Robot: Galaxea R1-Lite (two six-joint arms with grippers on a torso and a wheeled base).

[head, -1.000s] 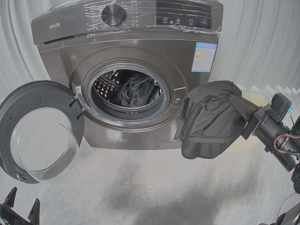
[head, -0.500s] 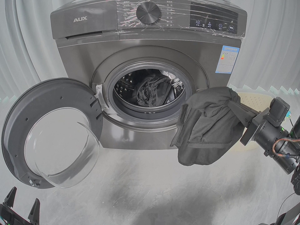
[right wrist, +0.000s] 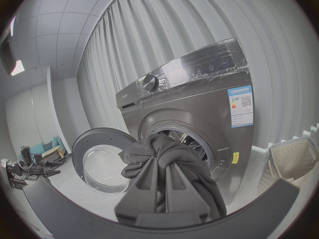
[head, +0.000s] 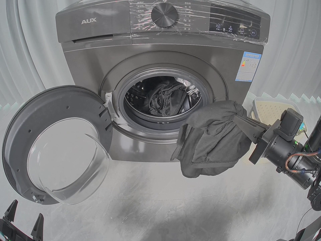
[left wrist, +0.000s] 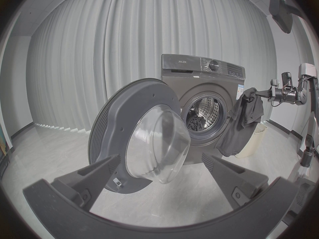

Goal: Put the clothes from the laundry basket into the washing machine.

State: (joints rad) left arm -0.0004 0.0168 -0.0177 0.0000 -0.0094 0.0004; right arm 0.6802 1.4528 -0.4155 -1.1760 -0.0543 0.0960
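1. The R gripper is seen clamped on a bunched fold of a dark grey garment. Its fingers are pressed nearly together w/ cloth pinched between them.
2. The garment is held in the air and hangs slack below the grip point. It is in front of the washing machine, at the lower right edge of the drum opening. It is not yet inside, and the floor is not touched.
3. The door is swung wide open to the robot's left, w/ its glass bowl facing outward.
4. Dark clothing is seen lying in the drum. It is prob. one crumpled piece, but the folds are too dim to count.
5. The laundry basket, cream and perforated, is set on the floor just right of the machine, behind the R arm.
6. The L gripper is held low on the left, facing the open door and well apart from it. Its fingers are spread wide and nothing is held.
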